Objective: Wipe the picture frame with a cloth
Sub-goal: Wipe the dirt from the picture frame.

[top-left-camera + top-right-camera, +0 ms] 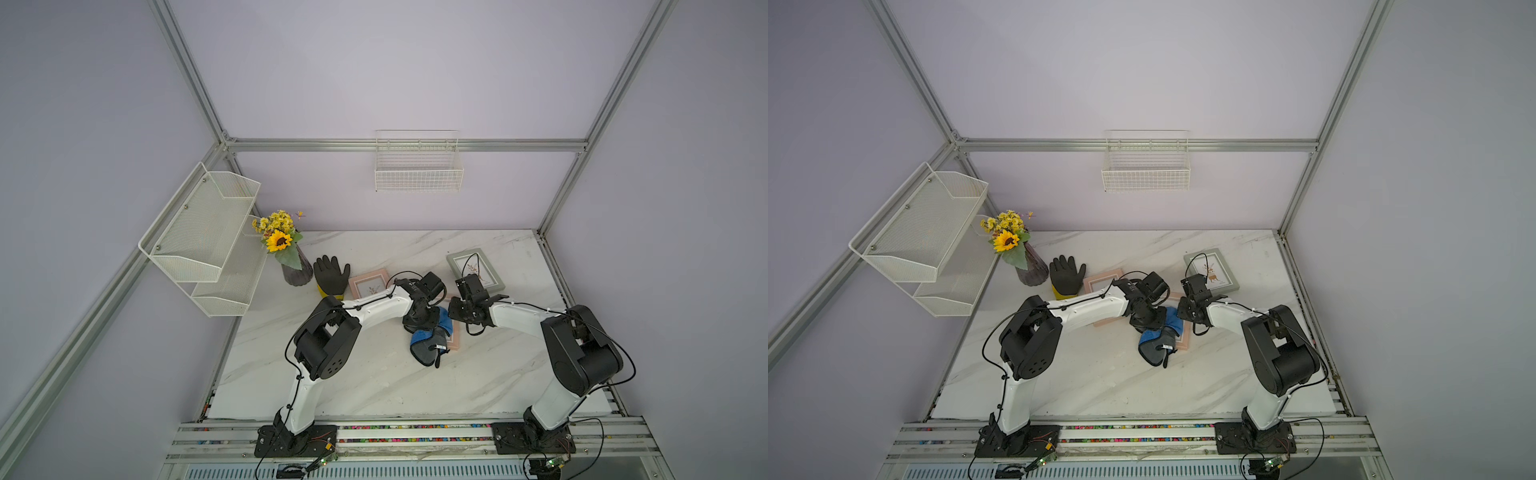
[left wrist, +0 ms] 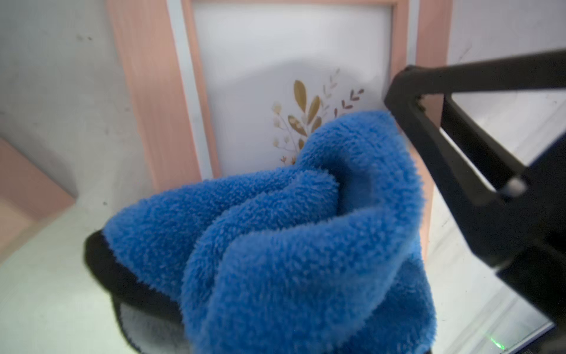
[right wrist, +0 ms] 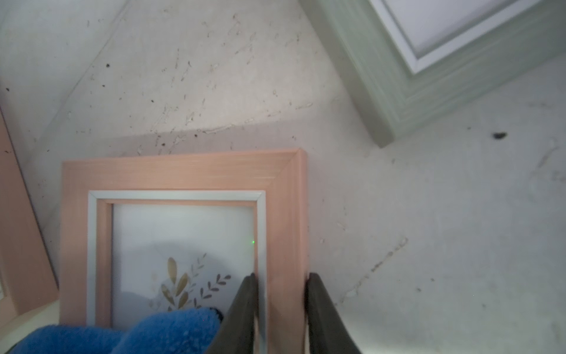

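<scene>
Wiping step in hand: the left pincer, clamped tight on a bunched blue microfibre cloth, is laying it over the glass of a pink wooden picture frame with a leaf-sprig print. The right pincer is gripping that frame's side rail, one finger on the glass side and one outside, pinning it flat on the white marble-look tabletop. The frame is lying just on the robot's side of a sage-green picture frame. The next move looks to be sweeping the cloth across the uncovered glass and rails. No writing is legible; the cloth's white tag is too small to read.
</scene>
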